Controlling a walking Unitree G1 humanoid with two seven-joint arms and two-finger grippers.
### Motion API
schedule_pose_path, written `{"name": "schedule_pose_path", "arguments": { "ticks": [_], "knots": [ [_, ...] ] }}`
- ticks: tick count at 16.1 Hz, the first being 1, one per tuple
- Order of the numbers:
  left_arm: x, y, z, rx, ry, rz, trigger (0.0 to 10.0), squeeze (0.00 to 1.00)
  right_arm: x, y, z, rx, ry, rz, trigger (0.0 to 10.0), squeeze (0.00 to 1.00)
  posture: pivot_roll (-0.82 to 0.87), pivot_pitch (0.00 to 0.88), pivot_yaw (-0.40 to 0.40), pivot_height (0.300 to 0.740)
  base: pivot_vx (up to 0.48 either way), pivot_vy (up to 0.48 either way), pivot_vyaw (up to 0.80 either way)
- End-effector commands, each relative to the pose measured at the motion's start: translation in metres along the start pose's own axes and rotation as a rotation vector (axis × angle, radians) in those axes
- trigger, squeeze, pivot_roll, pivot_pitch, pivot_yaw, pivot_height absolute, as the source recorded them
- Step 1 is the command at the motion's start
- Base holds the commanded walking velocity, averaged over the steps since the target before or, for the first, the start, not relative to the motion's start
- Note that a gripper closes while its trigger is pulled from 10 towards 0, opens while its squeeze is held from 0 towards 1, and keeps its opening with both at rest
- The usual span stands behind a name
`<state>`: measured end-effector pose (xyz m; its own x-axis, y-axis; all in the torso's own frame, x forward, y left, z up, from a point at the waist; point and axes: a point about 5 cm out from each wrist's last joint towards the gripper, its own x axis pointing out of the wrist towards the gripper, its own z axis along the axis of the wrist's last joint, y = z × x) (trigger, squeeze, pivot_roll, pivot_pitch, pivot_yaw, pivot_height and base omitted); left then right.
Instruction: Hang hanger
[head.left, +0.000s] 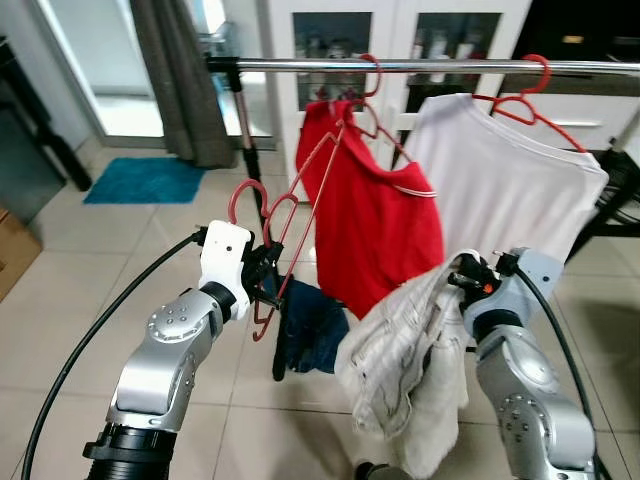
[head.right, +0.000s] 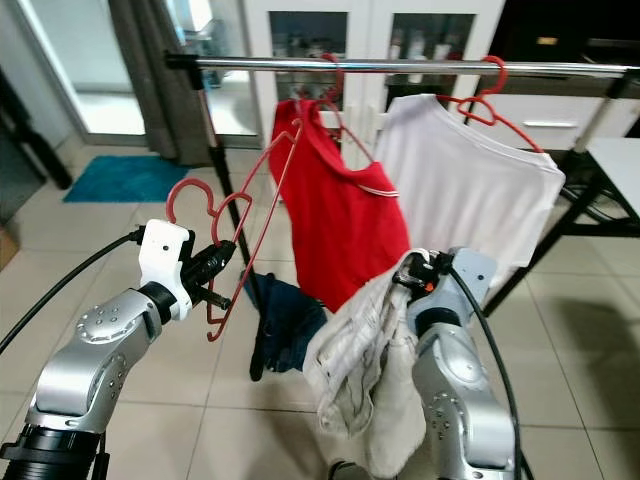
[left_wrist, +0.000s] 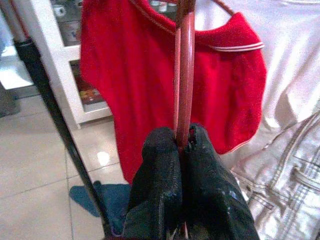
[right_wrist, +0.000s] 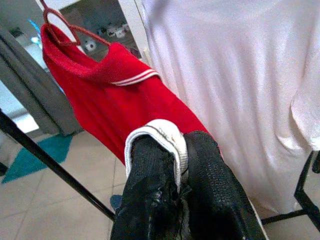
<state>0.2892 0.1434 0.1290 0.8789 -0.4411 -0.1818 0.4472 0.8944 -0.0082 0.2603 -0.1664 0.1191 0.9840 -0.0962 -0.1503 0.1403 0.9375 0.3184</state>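
You face a tiled floor (head.left: 60, 240) with a blue mat (head.left: 145, 180) at ten o'clock, a grey curtain (head.left: 180, 80) behind it and white cabinets (head.left: 400, 30) past a metal rail (head.left: 420, 66) that runs across the top at twelve o'clock. Two garments hang on the rail, each on a red hanger: a red shirt (head.left: 375, 225) at twelve o'clock and a white shirt (head.left: 500, 185) at one o'clock. A dark blue cloth (head.left: 305, 330) hangs low beneath the red shirt.

Your left gripper (head.left: 268, 265) is clamped on a spare hanger (head.left: 275, 225); you can see one red hook above it, and the wires lean up toward the red shirt, with the hook below the rail. The left wrist view adds the grip itself: both fingers (left_wrist: 160, 175) pinched tight on thin red wire.

Your right gripper (head.left: 470, 275), at four o'clock, is closed on one pale garment (head.left: 400, 360) that drapes down to the left of the arm. The right wrist view shows the white hem (right_wrist: 167, 132) pinched between the fingers (right_wrist: 210, 170), plus one black leg of the rack (right_wrist: 45, 157).
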Motion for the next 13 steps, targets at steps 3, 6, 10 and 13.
{"name": "schedule_pose_path", "arguments": {
  "ticks": [3, 6, 10, 13],
  "knots": [
    [0.0017, 0.0009, 0.0043, 0.012, -0.017, 0.013, 10.0, 0.00, 0.0001, 0.0073, 0.0174, 0.087, -0.105, 0.017, 10.0, 0.00, -0.14, 0.000, 0.050, 0.740, 0.000, 0.000, -0.80],
    [0.0005, 0.0037, 0.0078, -0.026, -0.093, 0.081, 10.0, 0.00, 0.0019, 0.0074, 0.0149, 0.051, -0.122, -0.009, 10.0, 0.00, -0.14, 0.000, 0.048, 0.740, 0.000, 0.000, -0.80],
    [-0.0005, 0.0081, 0.0071, -0.026, -0.098, 0.129, 10.0, 0.00, 0.0000, 0.0131, 0.0127, 0.102, -0.121, -0.001, 10.0, 0.00, -0.14, 0.000, 0.056, 0.740, 0.000, 0.000, -0.80],
    [-0.0011, 0.0066, 0.0067, -0.027, -0.109, 0.121, 10.0, 0.00, -0.0009, 0.0101, 0.0120, 0.117, -0.158, -0.031, 10.0, 0.00, -0.14, 0.000, 0.058, 0.740, 0.000, 0.000, -0.80]
  ]
}}
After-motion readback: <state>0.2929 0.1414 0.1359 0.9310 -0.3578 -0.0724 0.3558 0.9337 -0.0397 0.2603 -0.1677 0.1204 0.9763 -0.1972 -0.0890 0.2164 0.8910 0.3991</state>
